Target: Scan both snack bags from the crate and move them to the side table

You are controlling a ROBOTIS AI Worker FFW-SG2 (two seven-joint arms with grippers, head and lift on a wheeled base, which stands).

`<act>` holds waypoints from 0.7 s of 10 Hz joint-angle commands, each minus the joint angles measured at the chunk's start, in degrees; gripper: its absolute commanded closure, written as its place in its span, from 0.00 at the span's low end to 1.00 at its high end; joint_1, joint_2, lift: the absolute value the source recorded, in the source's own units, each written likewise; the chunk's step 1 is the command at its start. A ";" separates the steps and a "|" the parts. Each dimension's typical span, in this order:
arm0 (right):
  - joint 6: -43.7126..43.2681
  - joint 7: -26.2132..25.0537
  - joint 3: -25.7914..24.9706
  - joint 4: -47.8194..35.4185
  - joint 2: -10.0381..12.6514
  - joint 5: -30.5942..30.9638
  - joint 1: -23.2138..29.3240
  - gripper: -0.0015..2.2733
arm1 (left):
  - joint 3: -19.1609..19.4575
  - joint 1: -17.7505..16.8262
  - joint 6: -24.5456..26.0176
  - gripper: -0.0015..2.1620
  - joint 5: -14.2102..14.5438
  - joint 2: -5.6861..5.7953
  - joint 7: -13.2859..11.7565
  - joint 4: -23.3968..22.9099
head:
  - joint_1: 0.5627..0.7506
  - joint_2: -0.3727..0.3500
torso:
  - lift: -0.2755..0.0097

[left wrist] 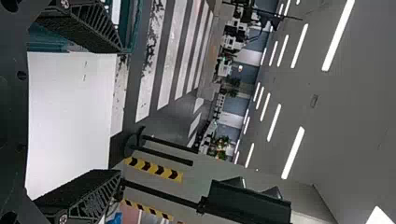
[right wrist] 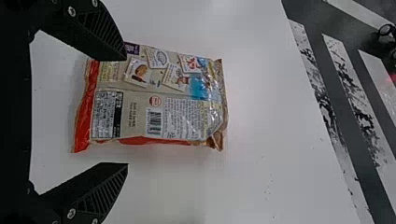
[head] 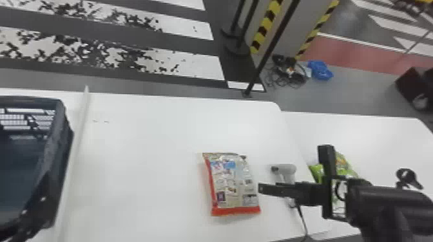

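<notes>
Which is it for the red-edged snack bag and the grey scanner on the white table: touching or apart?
Apart. The head view shows a strip of bare white table between the snack bag and the scanner.

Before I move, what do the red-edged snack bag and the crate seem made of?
The red-edged snack bag looks like thin glossy plastic film, going by its highlights and crinkled end. The crate is probably rigid moulded plastic, dull-sheened, judging by its gridded wall.
</notes>
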 commanded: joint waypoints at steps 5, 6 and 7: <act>-17.25 9.26 4.92 21.86 -2.81 1.72 -8.77 0.06 | 0.87 0.53 0.17 0.03 0.00 0.02 -0.39 -0.02 | 0.70 0.12 | 0.86; -19.71 11.01 5.45 24.93 -3.16 1.89 -9.74 0.05 | 0.87 0.70 0.17 0.03 0.00 0.02 -0.39 -0.02 | 0.70 0.13 | 0.86; -21.30 12.16 6.06 27.83 -3.51 1.89 -10.71 0.05 | 0.87 0.70 0.17 0.03 0.00 0.02 -0.48 -0.02 | 0.70 0.13 | 0.86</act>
